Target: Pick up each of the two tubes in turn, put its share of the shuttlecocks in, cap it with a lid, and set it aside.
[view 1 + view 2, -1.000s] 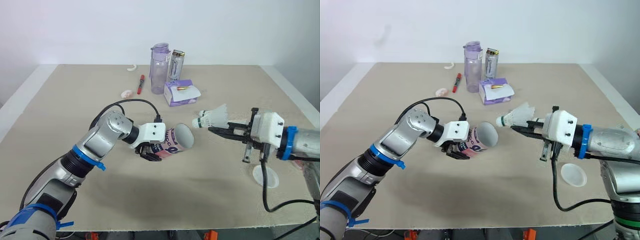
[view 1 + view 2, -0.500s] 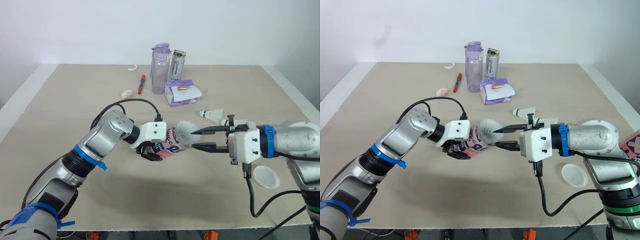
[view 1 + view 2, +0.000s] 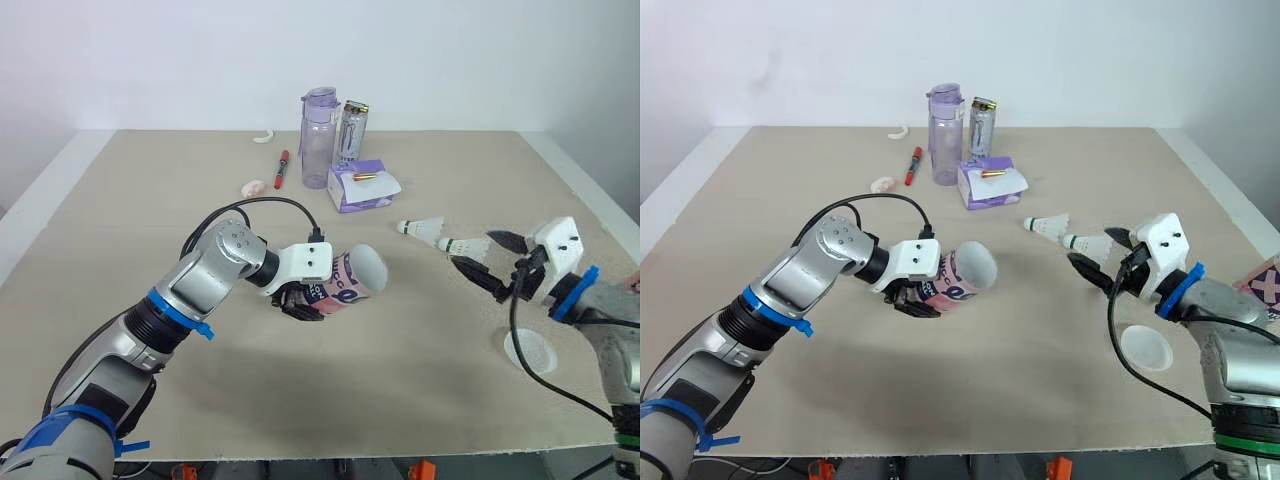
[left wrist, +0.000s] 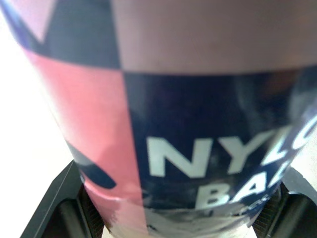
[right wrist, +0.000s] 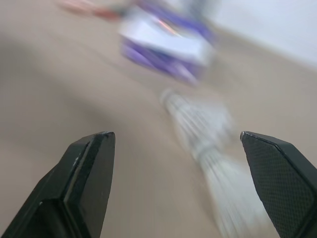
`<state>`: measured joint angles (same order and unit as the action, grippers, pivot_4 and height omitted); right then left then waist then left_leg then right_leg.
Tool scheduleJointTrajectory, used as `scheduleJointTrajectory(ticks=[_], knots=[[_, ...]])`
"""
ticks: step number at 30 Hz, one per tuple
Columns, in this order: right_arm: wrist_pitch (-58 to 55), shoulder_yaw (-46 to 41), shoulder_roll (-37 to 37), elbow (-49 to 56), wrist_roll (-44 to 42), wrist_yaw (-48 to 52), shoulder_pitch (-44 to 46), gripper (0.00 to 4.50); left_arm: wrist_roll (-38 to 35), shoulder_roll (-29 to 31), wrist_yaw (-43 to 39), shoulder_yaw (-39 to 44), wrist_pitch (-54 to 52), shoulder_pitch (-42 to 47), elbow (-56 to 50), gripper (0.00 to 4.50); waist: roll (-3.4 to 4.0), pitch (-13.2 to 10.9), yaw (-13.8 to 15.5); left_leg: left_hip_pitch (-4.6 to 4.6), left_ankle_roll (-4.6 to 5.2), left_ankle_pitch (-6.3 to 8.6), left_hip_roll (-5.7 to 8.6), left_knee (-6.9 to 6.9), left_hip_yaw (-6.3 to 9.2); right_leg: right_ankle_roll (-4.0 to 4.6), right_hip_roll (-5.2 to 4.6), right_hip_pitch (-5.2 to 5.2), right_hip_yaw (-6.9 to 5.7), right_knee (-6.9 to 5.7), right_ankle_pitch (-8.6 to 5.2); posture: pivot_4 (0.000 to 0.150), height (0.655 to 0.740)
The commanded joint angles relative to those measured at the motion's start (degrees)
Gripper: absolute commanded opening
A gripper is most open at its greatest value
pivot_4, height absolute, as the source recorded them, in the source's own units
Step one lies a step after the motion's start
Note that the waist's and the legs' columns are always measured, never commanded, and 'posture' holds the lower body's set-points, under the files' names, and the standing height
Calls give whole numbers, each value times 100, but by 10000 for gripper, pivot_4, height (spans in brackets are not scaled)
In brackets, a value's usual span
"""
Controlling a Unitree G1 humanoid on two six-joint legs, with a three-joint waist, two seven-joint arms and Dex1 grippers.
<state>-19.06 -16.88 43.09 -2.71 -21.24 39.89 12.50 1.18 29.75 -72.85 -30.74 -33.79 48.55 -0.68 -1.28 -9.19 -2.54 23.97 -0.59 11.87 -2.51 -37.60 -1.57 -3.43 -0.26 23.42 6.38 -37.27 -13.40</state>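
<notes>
**Table holds two loose shuttlecocks; second tube uncapped**

Beige table (image 3: 120,200) spreads under both my arms, with a bottle (image 3: 318,137), a can (image 3: 351,130) and a purple box (image 3: 362,186) at the far side.

From the head: my left claw (image 3: 300,303) is clenched on the tube (image 3: 345,280), holding it tilted above the table with its mouth toward my right arm. The mouth looks pale, as if feathers sit inside, though I cannot be sure. My right claw (image 3: 472,250) is spread wide and empty. Two shuttlecocks (image 3: 425,227) lie near it, the closer one (image 3: 462,244) just at its fingertips. One lid (image 3: 530,352) lies flat beside my right wrist. A pink patterned thing (image 3: 1265,283) at the edge is probably the first tube.

Left wrist: the tube's printed wall (image 4: 198,124) sits between my pads (image 4: 64,208).

Right wrist: my fingers (image 5: 84,183) stand apart, with a blurred shuttlecock (image 5: 208,134) ahead.

I judge this a late stage: loading unfinished, no cap on this tube, the other already set aside.
</notes>
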Motion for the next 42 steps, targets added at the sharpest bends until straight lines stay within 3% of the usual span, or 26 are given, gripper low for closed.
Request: scheduleJointTrajectory(ticks=[1,26,30,33,36,37,42], knots=[[20,-207,-58,-335,144,-430,325,43518,123,27,62,-82,2,31,62,32987,10,-2,-3,1,1,0,1,0,0,0,-1,0,0,0,0,1500,7400],[-152,331,-441,-1916,191,146,1364,43518,142,107,152,-58,-20,-42,-18,32987,14,-1,-19,1,5,-3,3,1,0,-8,1,-2,4,0,3,1500,7400],[37,307,-468,-2410,267,181,1607,35157,146,98,166,-61,-42,-36,-22,32987,14,-1,-21,1,5,-3,3,1,2,-7,2,-2,5,0,4,1500,7400],[151,297,-467,-2721,294,230,1742,21930,151,106,169,-60,-65,-28,-32,32987,14,-2,-22,1,5,-3,4,1,1,-8,2,-2,6,0,4,1500,7400],[251,306,-470,-2893,323,276,1809,5160,151,134,163,-44,-65,-29,-43,32987,14,-2,-23,1,5,-3,4,2,1,-9,3,-2,6,0,4,1500,7400],[280,302,-474,-2931,332,282,1823,2453,153,139,166,-41,-57,-32,-40,32987,15,-2,-24,1,5,-3,4,2,1,-9,3,-2,6,0,4,1500,7400],[440,269,-422,-2883,358,299,1752,868,173,130,181,-53,9,-37,25,32987,14,-2,-24,1,5,-3,4,2,1,-10,3,-2,7,0,5,1500,7400]])
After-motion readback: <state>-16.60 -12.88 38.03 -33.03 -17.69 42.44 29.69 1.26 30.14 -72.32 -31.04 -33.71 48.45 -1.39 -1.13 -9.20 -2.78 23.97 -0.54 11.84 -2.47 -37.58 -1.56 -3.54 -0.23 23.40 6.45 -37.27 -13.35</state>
